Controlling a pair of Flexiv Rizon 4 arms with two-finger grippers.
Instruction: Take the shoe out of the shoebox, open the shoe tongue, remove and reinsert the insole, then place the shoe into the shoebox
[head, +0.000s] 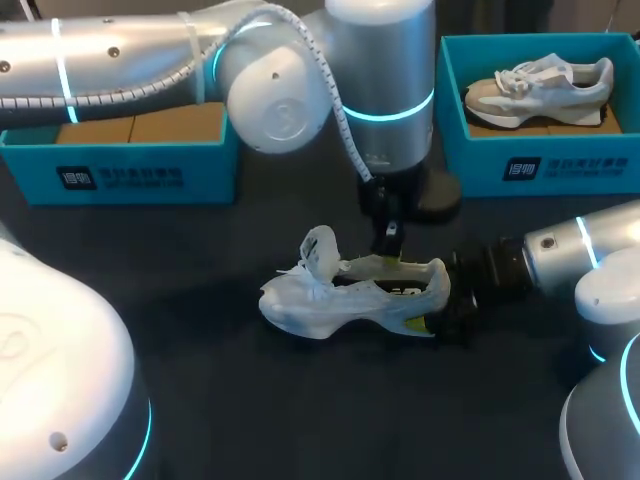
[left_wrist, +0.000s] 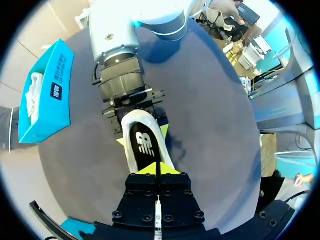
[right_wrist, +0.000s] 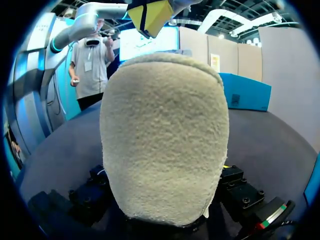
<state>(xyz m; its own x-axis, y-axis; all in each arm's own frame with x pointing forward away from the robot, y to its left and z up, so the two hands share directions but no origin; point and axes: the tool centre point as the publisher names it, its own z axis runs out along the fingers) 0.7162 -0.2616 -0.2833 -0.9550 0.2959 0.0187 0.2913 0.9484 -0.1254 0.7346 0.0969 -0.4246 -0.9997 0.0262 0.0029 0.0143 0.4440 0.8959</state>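
Two teal boxes stand along the far edge of the table. The left box (head: 120, 170) shows brown card inside where the left arm (head: 130, 60) does not cover it. The right box (head: 540, 165) holds a grey shoe (head: 540, 88) sitting upright on its sole, toe toward the middle. The white shoe (head: 340, 300) is outside both boxes, on the dark table (head: 250, 400) near the middle and in front of them. Its toe points to my left and its heel to my right, and its tongue (head: 320, 248) stands up ahead of the opening. The right arm (head: 560, 255) comes in low along the table. The right gripper (left_wrist: 142, 135) is clamped on the heel, with a yellow tip pressed to each side of the white shoe. In the right wrist view the fuzzy outside of the heel fills the space ahead of that gripper and hides its fingers. The left gripper (left_wrist: 157, 169) points down from above the opening, its yellow tips squeezed together with only a thin dark line between them. They are still above the black insole (left_wrist: 145, 142), which lies inside the white shoe. They do not pinch the insole's edge. The table is a plain dark cloth and carries the two boxes and the white shoe.
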